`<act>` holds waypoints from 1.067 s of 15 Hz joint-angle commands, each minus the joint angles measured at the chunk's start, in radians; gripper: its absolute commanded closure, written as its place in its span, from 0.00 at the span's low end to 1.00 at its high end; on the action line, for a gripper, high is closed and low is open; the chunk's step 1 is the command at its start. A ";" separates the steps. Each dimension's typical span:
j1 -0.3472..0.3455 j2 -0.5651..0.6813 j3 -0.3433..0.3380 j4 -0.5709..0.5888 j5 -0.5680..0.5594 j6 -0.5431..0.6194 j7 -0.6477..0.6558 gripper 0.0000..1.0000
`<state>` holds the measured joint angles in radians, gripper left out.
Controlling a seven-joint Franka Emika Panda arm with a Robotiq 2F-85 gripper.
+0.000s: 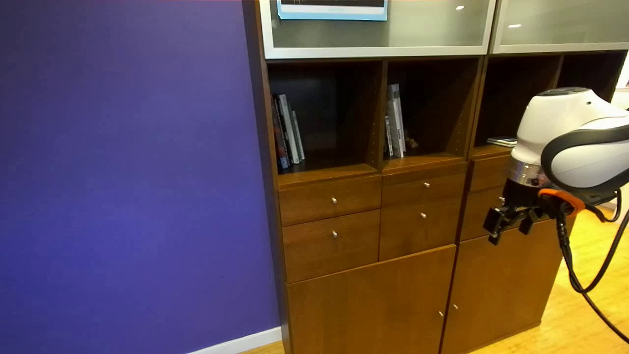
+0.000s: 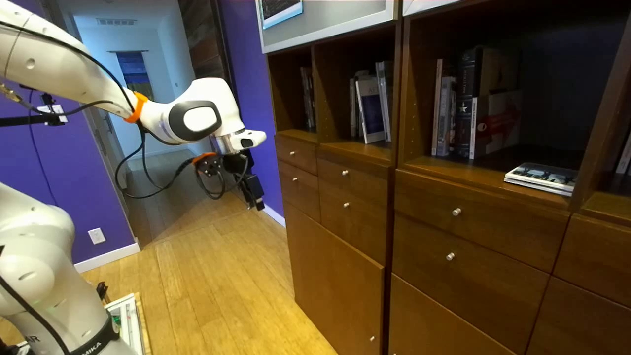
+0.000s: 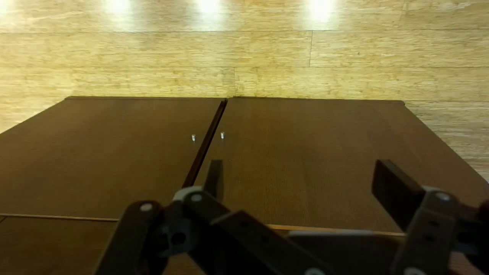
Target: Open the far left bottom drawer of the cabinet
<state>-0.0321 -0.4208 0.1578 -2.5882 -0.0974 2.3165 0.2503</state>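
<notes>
The drawer (image 1: 314, 253) is the taller lower front at the far left of the brown cabinet (image 1: 373, 295), with a small silver knob (image 1: 335, 234) at its centre. It looks shut. In an exterior view it shows foreshortened as a lower front (image 2: 303, 195) at the cabinet's far end. My gripper (image 1: 508, 233) hangs in the air, pointing down, away from this drawer and in front of the cabinet; it also shows in an exterior view (image 2: 255, 204). In the wrist view the fingers (image 3: 298, 179) are wide apart with nothing between them. The drawer's knob does not show there.
Other knobbed drawers (image 1: 420, 231) are beside and above it. Large plain doors (image 3: 324, 152) with small knobs are below. Books (image 1: 290, 130) stand on open shelves. A purple wall (image 1: 137, 177) adjoins the cabinet's left side. Black cables (image 2: 143, 192) hang from the arm.
</notes>
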 commanded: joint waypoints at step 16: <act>0.077 0.075 0.029 0.097 0.068 0.038 0.051 0.00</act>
<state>-0.0069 -0.4113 0.1593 -2.5720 -0.0799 2.3340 0.2533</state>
